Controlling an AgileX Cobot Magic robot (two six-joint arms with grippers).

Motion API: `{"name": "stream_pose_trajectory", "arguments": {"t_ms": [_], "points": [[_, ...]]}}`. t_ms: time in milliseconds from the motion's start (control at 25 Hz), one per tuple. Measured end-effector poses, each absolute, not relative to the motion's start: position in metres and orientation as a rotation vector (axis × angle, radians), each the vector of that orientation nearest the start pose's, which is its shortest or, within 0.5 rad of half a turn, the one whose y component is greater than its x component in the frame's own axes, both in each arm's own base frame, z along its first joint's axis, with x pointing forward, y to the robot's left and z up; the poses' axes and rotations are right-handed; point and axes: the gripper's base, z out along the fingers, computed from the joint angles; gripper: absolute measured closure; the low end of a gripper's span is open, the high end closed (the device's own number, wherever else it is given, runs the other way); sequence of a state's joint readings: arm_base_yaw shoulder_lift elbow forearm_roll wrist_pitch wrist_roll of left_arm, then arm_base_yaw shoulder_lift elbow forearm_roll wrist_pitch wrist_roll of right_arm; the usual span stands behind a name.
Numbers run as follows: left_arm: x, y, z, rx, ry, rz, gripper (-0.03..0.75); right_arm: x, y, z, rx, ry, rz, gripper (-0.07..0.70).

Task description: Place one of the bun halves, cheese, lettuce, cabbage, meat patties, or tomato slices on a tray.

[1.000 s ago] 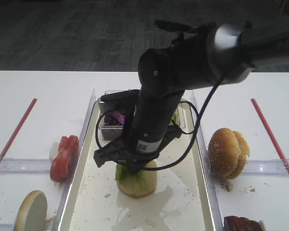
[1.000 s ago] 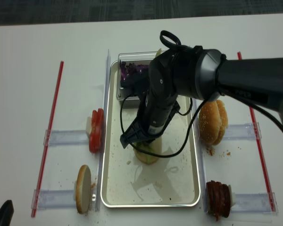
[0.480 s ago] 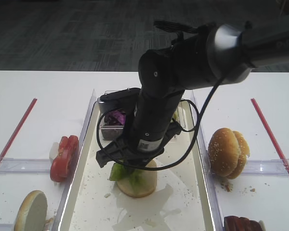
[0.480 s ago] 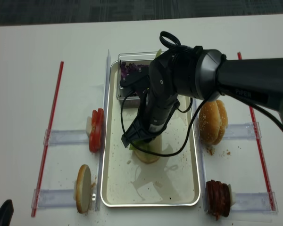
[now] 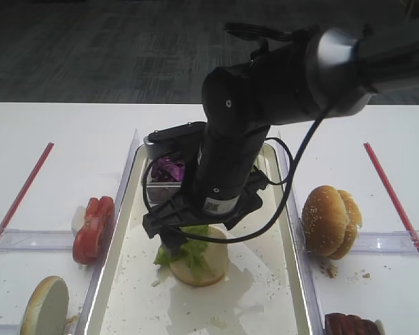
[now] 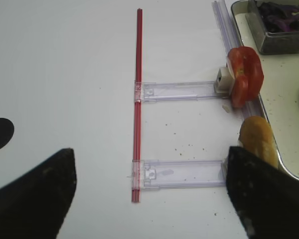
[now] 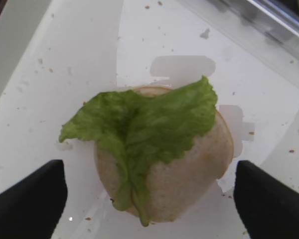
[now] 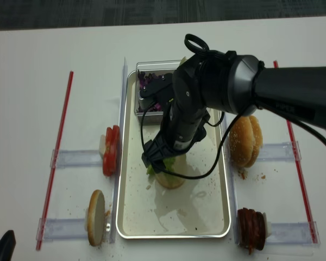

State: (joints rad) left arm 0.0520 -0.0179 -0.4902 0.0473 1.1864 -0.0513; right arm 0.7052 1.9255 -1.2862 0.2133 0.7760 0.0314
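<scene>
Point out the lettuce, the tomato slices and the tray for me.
lettuce (image 7: 149, 124), right wrist view, middle of the leaf.
tomato slices (image 6: 244, 74), left wrist view, red skin of the stack.
tray (image 8: 174, 237), realsense high view, near rim.

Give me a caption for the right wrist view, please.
Open claw above a lettuce leaf draped on a bun half in the tray.
</scene>
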Motion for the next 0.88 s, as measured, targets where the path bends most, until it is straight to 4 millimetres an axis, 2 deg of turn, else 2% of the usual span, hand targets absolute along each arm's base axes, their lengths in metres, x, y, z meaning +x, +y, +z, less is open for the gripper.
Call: {"name": "stream_pose_trajectory", "arguments": {"t_ms": [240, 480, 880], "points": [[-0.012, 0.003, 0.265, -0.118, 2.158, 0.058, 0.151, 0.28, 0.255, 0.19, -0.774, 2.821, 0.374, -0.059], [-0.012, 0.003, 0.265, -0.118, 2.158, 0.058, 0.151, 0.274, 0.249, 0.223, -0.754, 2.749, 0.397, -0.06], [-0.012, 0.003, 0.265, -0.118, 2.158, 0.058, 0.151, 0.267, 0.243, 0.241, -0.74, 2.738, 0.404, -0.06]]}}
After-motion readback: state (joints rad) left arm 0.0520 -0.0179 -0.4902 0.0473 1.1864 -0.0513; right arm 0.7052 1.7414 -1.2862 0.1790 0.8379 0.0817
